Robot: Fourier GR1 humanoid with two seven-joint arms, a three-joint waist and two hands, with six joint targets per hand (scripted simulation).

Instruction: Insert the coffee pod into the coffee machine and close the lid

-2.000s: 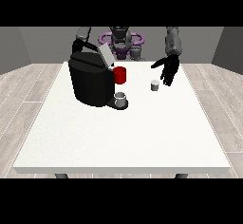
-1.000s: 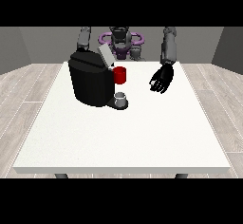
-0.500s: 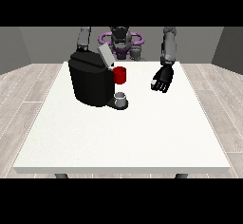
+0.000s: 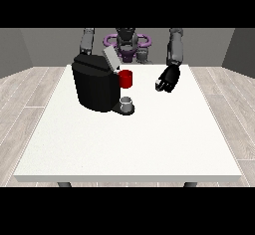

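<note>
Your pod is up off the counter [image 4: 149,144], in the hand [image 4: 168,78] right of the machine [image 4: 95,83].
You'll read no writing anywhere on the machine. Its lid [image 4: 110,58] stands tilted open above the red part [image 4: 126,78]; a grey cup [image 4: 127,102] sits at its base. The hand at the view's right hangs from a near-vertical forearm, fingers curled round a small pale pod [image 4: 159,84]. The other hand is hidden behind the machine.

— Around the white table [image 4: 124,149]?
— Pale wood-plank floor [image 4: 30,94] on both sides; plain grey walls [image 4: 45,47] behind, darker at the corners.
— Under the tabletop?
— Two dark legs [image 4: 63,184] just visible at the near edge; even, soft light.
</note>
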